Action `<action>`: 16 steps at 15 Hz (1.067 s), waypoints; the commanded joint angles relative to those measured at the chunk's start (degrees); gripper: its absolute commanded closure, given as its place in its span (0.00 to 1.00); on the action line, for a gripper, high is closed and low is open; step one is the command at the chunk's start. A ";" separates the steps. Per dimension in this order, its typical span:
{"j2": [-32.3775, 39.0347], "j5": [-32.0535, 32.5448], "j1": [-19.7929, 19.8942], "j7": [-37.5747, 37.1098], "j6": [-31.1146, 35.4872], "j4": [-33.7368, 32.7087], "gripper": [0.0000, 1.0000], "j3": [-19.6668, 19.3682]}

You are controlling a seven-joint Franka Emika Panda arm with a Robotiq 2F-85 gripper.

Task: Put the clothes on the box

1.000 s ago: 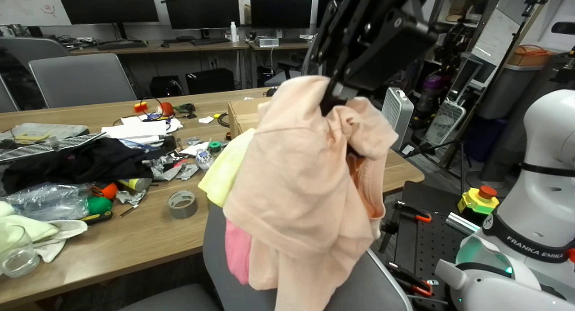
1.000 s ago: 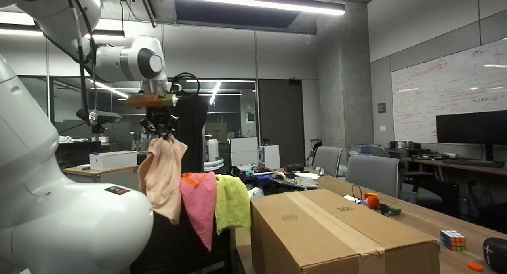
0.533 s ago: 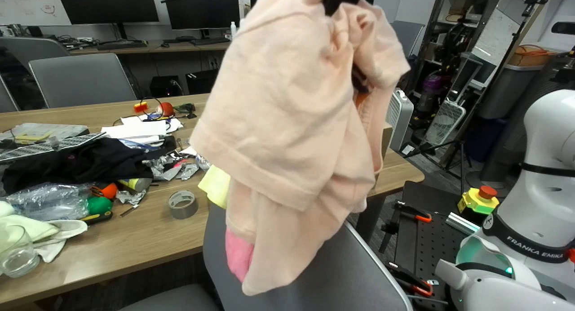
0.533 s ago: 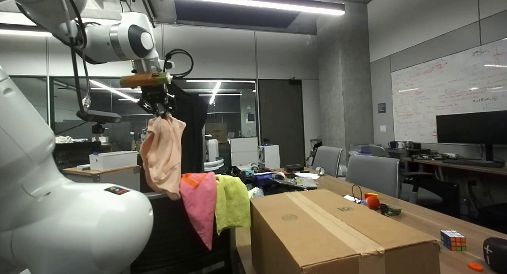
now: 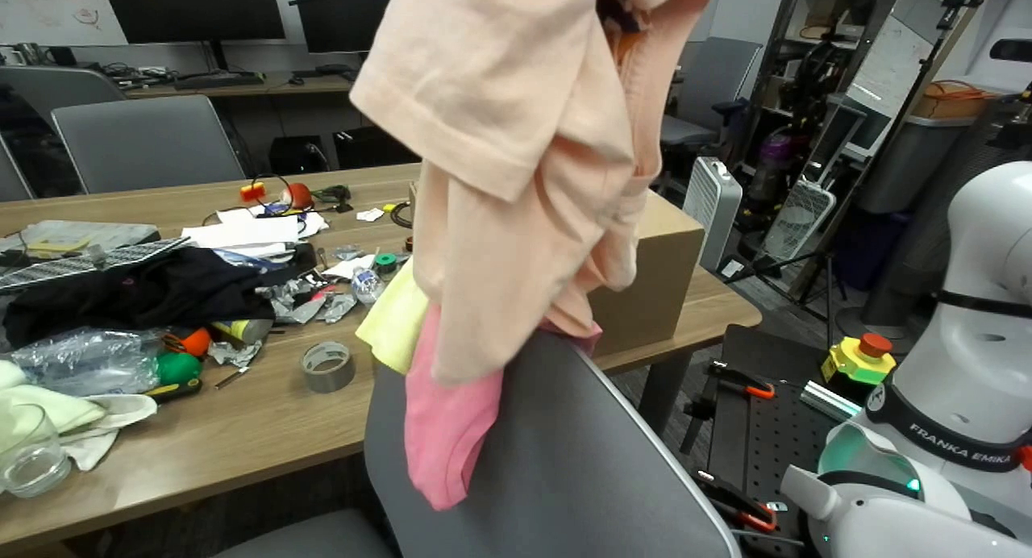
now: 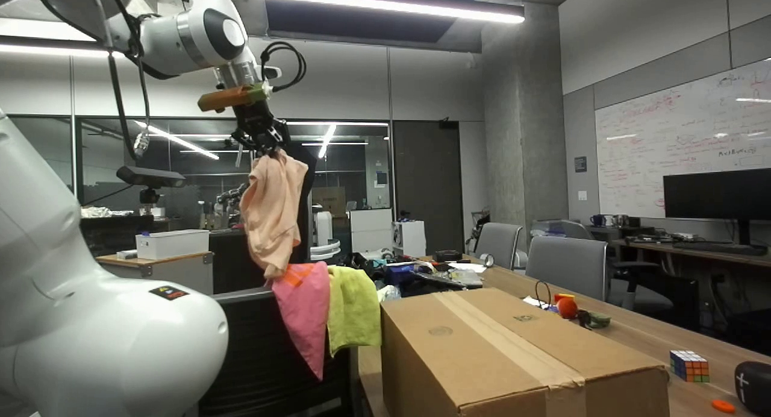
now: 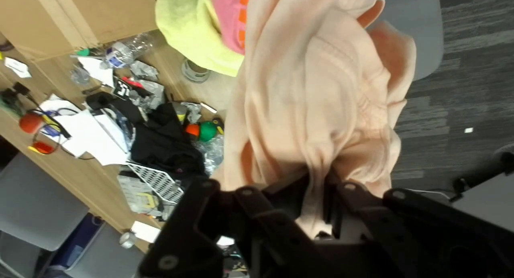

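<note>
My gripper [image 7: 319, 185] is shut on the peach garment [image 7: 297, 93], pinching a narrow fold in the wrist view. In an exterior view the gripper [image 6: 270, 150] is high up, with the peach garment [image 6: 274, 215] hanging below it. Over the grey chair back drape the pink garment [image 5: 451, 441] and the yellow-green garment [image 5: 393, 328]. The peach hem overlaps the pink one in both exterior views; whether they touch I cannot tell. The box [image 6: 476, 344], brown cardboard with taped top, stands on the table beside the yellow-green garment; its top shows no cloth.
The chair back [image 5: 580, 461] stands between robot and table. On the table [image 5: 266, 453] lie a tape roll [image 5: 327, 367], a black cloth [image 5: 137, 296], papers and plastic packaging. A puzzle cube [image 6: 689, 366] and a dark speaker [image 6: 753, 387] sit beyond the box.
The gripper has risen with the peach garment, lifting it along the chair back. Most recently it has also swung towards the box side. The pink and yellow-green garments have stayed put.
</note>
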State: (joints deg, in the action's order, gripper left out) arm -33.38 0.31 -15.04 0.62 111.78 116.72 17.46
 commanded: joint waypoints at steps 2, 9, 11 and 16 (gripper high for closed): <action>0.32 2.33 5.47 -4.77 -5.65 -7.49 0.98 -3.55; 2.35 4.43 14.31 -9.13 -9.01 -12.37 0.98 -9.94; 3.90 6.70 17.20 -11.09 -9.00 -12.83 0.98 -11.02; 10.08 13.32 23.33 -20.25 -5.76 -14.13 0.98 -12.23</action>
State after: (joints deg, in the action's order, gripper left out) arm -28.03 9.88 5.64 -13.61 104.21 106.37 5.14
